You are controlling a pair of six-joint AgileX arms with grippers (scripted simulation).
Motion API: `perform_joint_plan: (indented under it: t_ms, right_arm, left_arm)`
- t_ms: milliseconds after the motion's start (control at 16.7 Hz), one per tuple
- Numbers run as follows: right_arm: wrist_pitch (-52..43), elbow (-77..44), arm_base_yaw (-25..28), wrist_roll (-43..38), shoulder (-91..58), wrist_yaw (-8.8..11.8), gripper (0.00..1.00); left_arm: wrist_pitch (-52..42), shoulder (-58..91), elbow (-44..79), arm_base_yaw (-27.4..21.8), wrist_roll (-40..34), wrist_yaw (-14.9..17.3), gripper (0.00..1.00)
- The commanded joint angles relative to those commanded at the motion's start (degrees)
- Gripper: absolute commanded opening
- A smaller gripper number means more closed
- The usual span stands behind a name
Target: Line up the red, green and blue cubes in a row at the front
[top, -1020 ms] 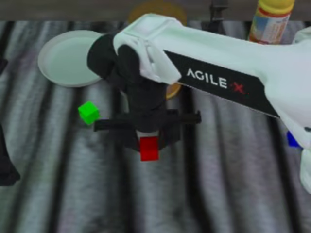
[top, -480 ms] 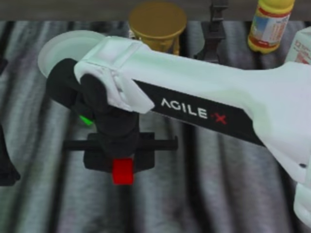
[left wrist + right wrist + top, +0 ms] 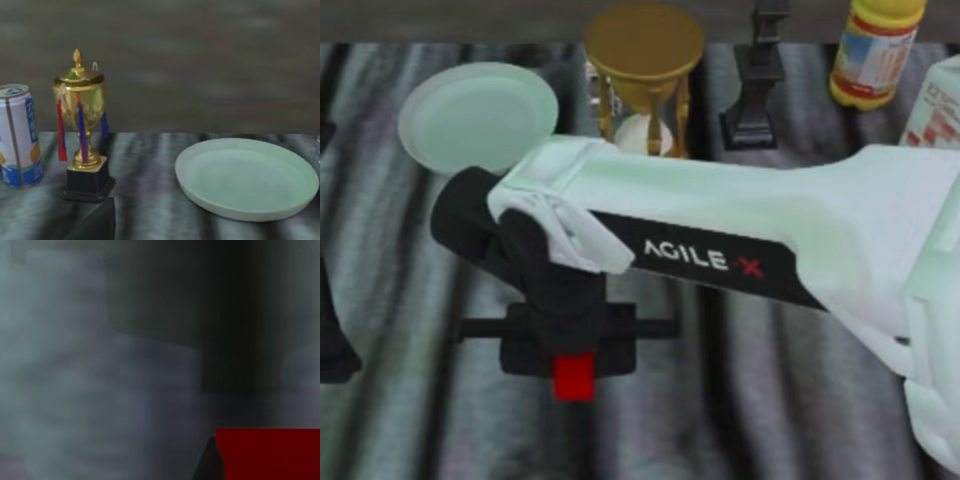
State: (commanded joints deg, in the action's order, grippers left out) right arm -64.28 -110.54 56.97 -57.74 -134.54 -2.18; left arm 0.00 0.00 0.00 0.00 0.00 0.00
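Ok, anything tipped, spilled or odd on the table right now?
Nothing stands out. The hourglass, bottle, trophy and can stand upright, and the plate lies flat. The right hand holds the red cube at left-front.

Rendered sim tabletop, not a real room: grey-and-black striped cloth surface (image 3: 740,400) with unrelated props lined along the back edge: pale green round plate (image 3: 470,115), gold-topped hourglass (image 3: 642,75), gold trophy with red and blue ribbons on a black base (image 3: 82,130), yellow bottle with orange label (image 3: 875,50), blue-and-white drink can (image 3: 19,135). Plain blurred grey-brown backdrop behind
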Motion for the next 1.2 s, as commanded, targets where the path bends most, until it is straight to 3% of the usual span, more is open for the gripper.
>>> perform_joint_plan:
  t_ms: [420,1200]
  right_arm:
    - [3.7,3.2,0.2,0.0,-0.7,-0.1,0.00]
    - [3.7,3.2,0.2,0.0,-0.7,-0.1,0.98]
  left_arm:
    - [0.0,0.0,0.0,0.0,0.0,0.0,1.00]
    - [0.0,0.0,0.0,0.0,0.0,0.0,1.00]
